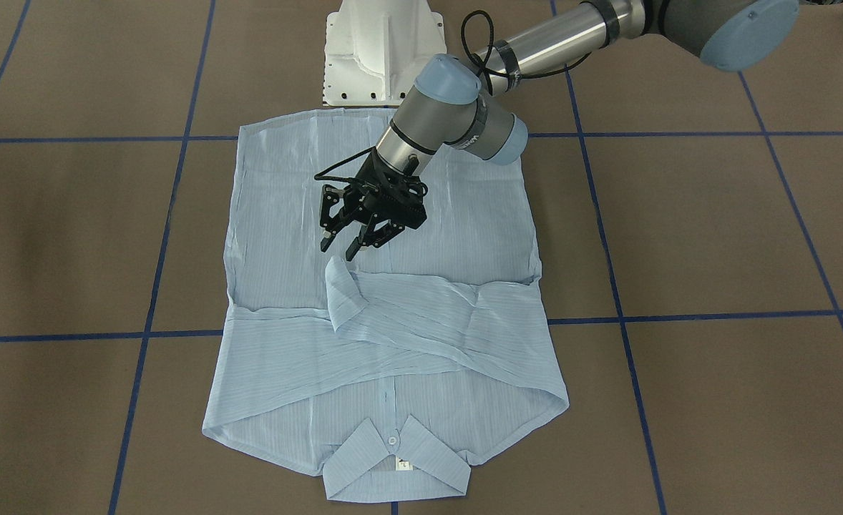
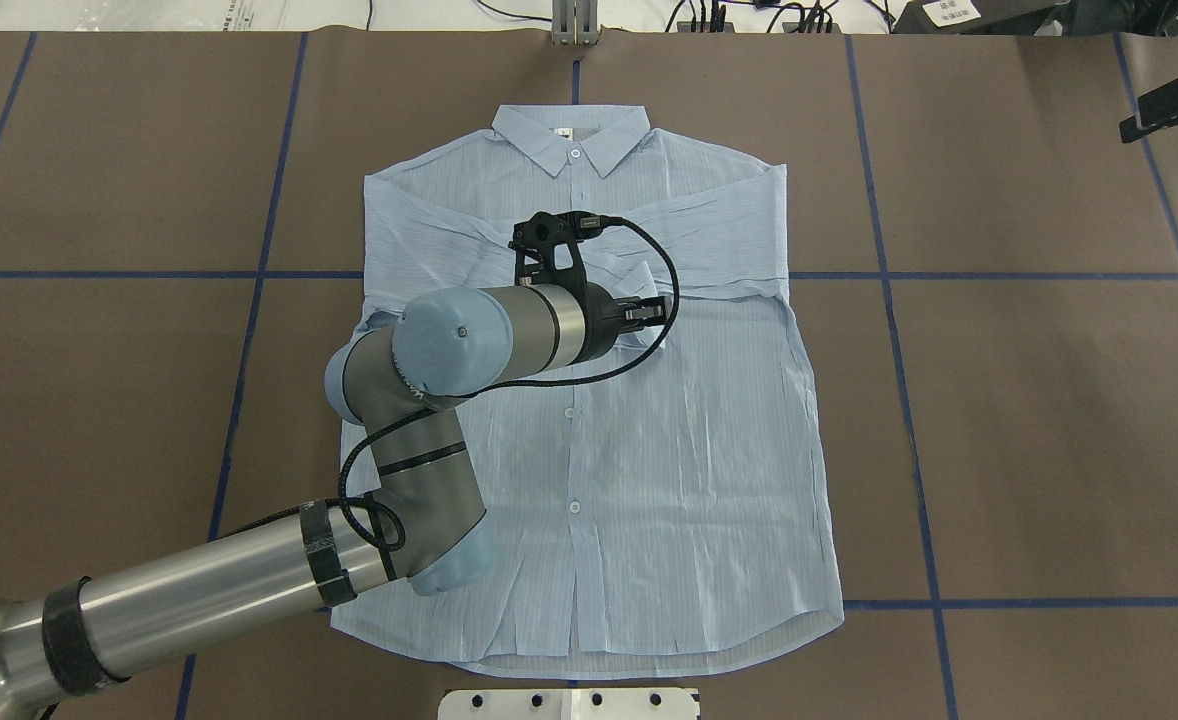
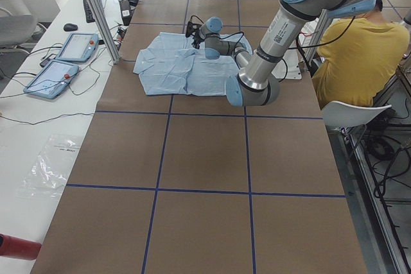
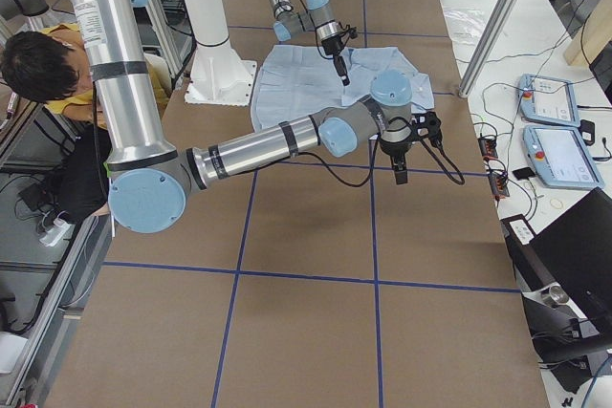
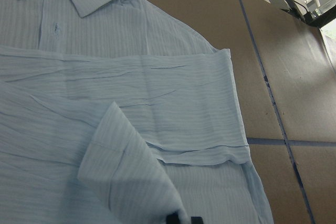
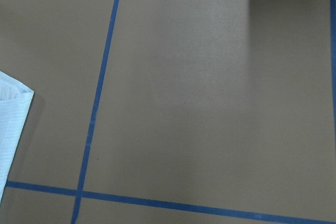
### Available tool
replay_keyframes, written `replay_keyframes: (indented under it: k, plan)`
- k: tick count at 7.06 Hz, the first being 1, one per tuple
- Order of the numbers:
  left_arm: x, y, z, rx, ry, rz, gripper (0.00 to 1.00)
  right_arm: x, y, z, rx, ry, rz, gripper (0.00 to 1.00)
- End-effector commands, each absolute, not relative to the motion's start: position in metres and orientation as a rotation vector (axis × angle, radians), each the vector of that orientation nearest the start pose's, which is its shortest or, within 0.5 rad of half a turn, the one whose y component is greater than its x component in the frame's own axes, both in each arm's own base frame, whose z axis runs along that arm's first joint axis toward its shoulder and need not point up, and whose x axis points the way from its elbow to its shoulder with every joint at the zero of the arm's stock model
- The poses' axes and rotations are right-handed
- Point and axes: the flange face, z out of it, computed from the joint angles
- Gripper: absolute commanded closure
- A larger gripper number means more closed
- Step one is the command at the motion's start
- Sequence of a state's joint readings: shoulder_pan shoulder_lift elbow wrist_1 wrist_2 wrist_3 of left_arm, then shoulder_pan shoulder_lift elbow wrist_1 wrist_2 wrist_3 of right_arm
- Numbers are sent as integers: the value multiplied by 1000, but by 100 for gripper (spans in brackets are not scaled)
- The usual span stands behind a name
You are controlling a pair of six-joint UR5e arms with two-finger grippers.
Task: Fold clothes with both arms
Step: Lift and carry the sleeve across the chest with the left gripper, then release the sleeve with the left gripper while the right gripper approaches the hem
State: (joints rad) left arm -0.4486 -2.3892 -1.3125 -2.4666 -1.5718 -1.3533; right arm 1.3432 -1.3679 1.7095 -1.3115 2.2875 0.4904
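The light blue striped shirt (image 1: pixel 393 343) lies flat, front up and buttoned, on the brown table, collar away from the robot; it also shows in the overhead view (image 2: pixel 689 450). Both sleeves are folded across the chest. One cuff (image 1: pixel 343 293) stands up a little in the middle. My left gripper (image 1: pixel 339 247) hovers just above that cuff (image 5: pixel 126 166), open and empty. My right gripper (image 4: pixel 400 164) hangs over bare table off the shirt's right side, near the collar end. I cannot tell whether it is open. Its wrist view shows only a shirt corner (image 6: pixel 10 119).
The white pedestal base (image 1: pixel 378 57) stands at the shirt's hem. Blue tape lines (image 2: pixel 889 275) cross the table. A person in yellow (image 3: pixel 350 49) sits beside the base. Two tablets (image 3: pixel 64 62) and cables lie on the side bench beyond the collar.
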Motion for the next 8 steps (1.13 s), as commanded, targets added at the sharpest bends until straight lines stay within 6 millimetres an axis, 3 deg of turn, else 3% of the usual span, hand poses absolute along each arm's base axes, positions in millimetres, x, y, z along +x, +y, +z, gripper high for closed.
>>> replay_keyframes:
  k: [1,3,4,5,6,7,8]
  plan:
    - [620,-446,155,475,1326,-159,0,-72,-577,442,283,-868,62,0]
    - [610,-450,160,507,1208,-91,0,-102,-565,417,269,-889,92,0]
    - [590,-454,179,533,1160,-61,0,-127,-553,394,276,-891,128,0]
    - [555,-445,199,525,1127,6,0,-168,-528,371,271,-890,186,0]
    - [507,-430,216,490,1092,49,0,-201,-491,357,273,-885,219,0]
    - [462,-404,221,479,1085,76,0,-221,-447,346,246,-905,247,0]
    - [432,-382,232,445,1106,42,0,-250,-401,343,225,-895,260,0]
